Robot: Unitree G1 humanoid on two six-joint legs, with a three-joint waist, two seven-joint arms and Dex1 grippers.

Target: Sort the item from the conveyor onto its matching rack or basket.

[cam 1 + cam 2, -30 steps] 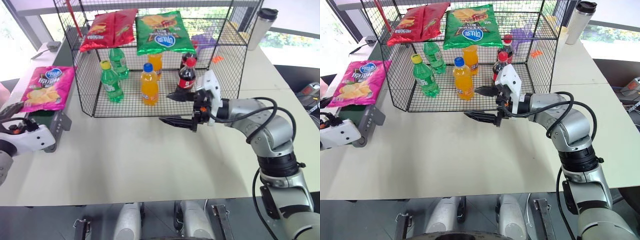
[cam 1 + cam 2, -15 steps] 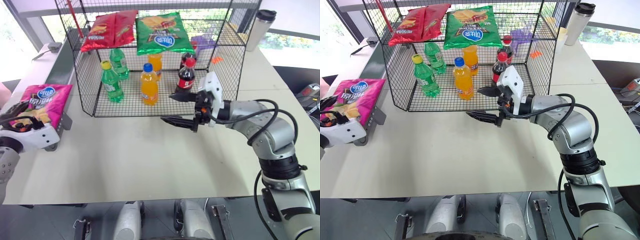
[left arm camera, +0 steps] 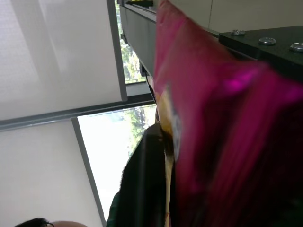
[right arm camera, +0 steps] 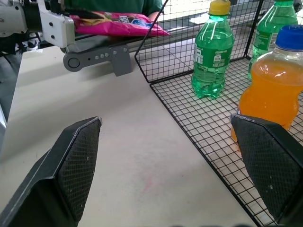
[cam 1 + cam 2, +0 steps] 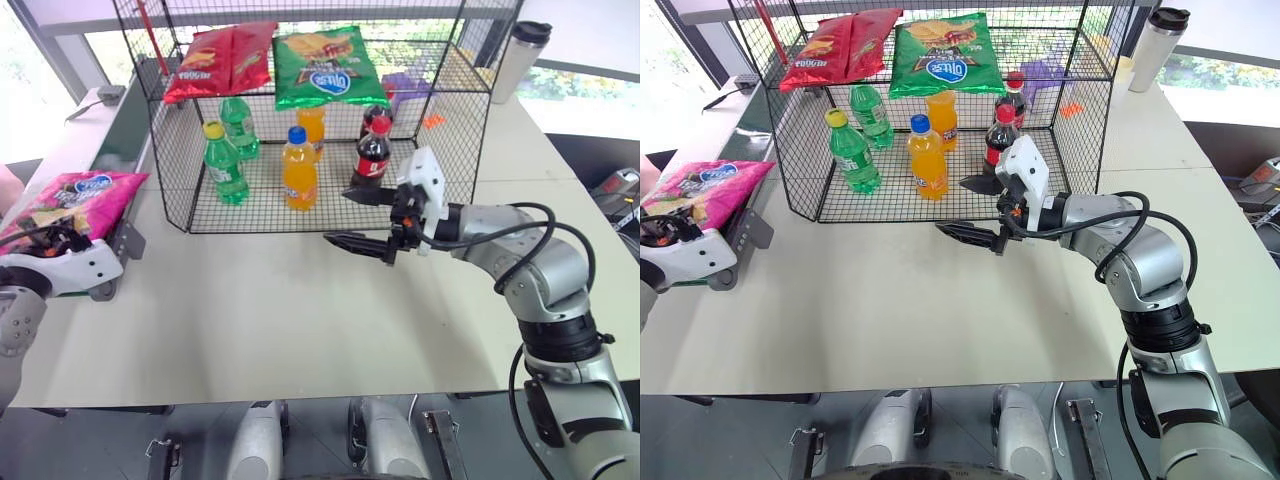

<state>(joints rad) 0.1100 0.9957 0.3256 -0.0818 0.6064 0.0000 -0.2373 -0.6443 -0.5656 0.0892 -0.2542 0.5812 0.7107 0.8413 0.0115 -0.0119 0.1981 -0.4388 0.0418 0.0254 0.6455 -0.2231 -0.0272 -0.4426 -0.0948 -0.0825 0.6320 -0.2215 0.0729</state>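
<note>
Left gripper (image 5: 50, 243) had pinched the near edge of the pink crisp bag (image 5: 72, 197), which lay at the conveyor's (image 5: 128, 130) near end, far left. Presumably the edge grip served to lift it toward the wire cage (image 5: 175, 170), while the right gripper (image 5: 362, 218) waited spread before the cage.

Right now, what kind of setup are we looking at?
Likely a lab mock-up of a shop sorting station: a small conveyor, a black wire cage stocked with crisp bags and soda bottles, all on a white table by windows.
</note>
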